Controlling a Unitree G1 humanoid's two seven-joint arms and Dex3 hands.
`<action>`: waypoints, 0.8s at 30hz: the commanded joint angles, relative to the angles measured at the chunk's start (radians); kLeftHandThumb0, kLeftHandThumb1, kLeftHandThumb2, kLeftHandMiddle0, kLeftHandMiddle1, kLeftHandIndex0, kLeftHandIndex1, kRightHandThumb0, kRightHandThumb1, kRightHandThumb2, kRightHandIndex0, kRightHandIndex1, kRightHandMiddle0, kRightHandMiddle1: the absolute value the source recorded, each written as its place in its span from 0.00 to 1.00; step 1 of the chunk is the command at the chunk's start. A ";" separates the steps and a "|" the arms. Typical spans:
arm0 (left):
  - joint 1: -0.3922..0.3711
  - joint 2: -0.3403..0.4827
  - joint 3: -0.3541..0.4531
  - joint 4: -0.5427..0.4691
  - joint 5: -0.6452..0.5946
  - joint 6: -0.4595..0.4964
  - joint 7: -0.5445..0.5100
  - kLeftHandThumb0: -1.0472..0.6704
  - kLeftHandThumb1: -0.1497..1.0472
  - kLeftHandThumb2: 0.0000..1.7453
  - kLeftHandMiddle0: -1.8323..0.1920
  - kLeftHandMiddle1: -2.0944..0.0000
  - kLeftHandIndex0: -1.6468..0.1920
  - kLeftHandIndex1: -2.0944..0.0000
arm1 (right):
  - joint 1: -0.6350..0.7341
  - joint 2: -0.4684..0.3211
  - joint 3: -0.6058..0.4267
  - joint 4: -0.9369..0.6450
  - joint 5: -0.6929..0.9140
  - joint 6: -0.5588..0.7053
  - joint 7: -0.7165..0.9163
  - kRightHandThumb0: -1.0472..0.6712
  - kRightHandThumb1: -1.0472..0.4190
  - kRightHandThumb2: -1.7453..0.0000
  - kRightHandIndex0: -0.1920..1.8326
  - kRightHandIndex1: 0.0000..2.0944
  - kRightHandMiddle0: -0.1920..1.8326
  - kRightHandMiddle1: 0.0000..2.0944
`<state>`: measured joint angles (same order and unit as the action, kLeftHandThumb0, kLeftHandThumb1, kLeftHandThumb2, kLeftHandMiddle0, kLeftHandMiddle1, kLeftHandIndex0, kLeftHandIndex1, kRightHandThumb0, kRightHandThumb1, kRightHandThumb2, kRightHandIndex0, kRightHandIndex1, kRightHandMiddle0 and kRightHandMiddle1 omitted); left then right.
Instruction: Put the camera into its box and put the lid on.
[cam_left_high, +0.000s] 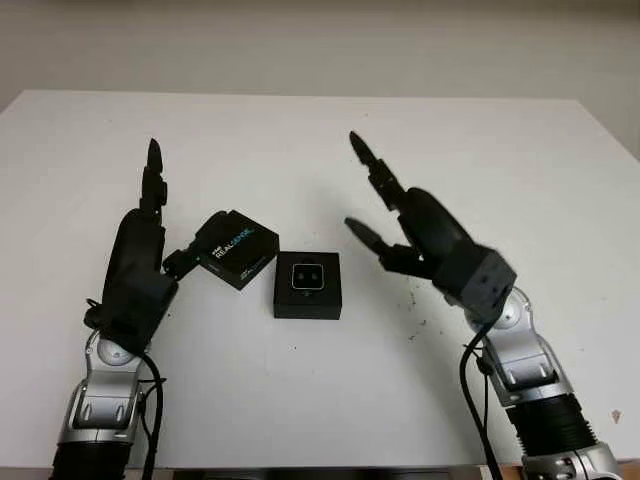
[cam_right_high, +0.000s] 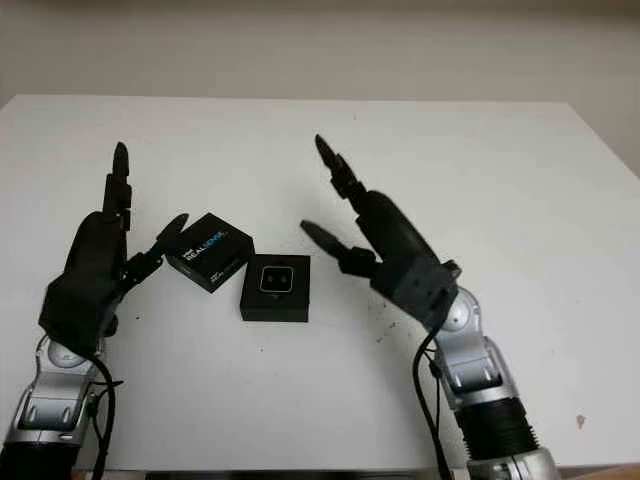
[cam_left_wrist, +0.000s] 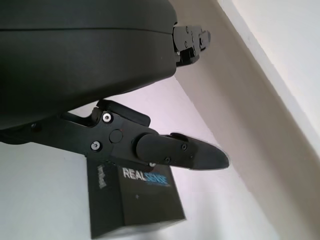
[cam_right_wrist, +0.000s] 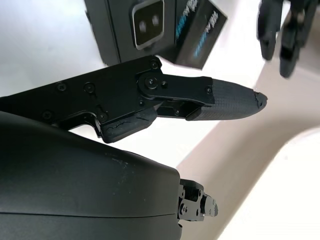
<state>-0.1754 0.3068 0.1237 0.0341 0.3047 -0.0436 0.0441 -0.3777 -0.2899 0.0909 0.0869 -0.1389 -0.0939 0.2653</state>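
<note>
Camera (cam_left_high: 307, 279) is sitting in the open box (cam_left_high: 307, 300) at worktop (cam_left_high: 320, 160) centre. Lid (cam_left_high: 237, 249) is lying at its 10 o'clock, left hand (cam_left_high: 140, 262) hovering by it with fingers uncurled, gripping nothing. Right hand (cam_left_high: 425, 235) is hovering at 3 o'clock, fingers open, empty.

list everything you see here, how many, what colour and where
box: 1, black, open, near the table's middle, between the two hands
camera: 1, black face with silver rim and two lenses, sitting inside the box
lid: 1, black with white and blue RealSense lettering, tilted, just left of the box, by the left hand's fingers
table: 1, white, under everything
wall: 1, pale, behind the table's far edge
left hand: 1, black, left of the lid, one finger pointing towards the lid from above the table; it grips nothing
right hand: 1, black, open, raised to the right of the box, holding nothing
</note>
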 joint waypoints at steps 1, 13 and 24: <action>0.004 0.028 -0.013 -0.033 0.067 0.019 0.039 0.28 1.00 0.04 0.82 0.95 0.86 0.94 | -0.030 -0.001 -0.018 -0.013 0.005 0.013 -0.011 0.16 0.00 0.66 0.02 0.03 0.03 0.02; -0.045 0.150 -0.117 -0.128 0.263 0.267 -0.166 0.17 0.96 0.03 0.83 0.99 0.84 0.97 | -0.069 0.044 -0.053 0.029 0.039 0.147 -0.060 0.17 0.00 0.67 0.06 0.04 0.07 0.04; -0.119 0.191 -0.186 -0.098 0.232 0.300 -0.326 0.11 0.96 0.03 0.91 0.99 0.93 0.99 | -0.048 0.063 -0.050 0.031 0.047 0.154 -0.069 0.16 0.00 0.68 0.06 0.04 0.07 0.04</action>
<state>-0.2721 0.4852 -0.0607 -0.0711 0.5433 0.2595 -0.2746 -0.4305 -0.2312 0.0462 0.1186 -0.1007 0.0675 0.2017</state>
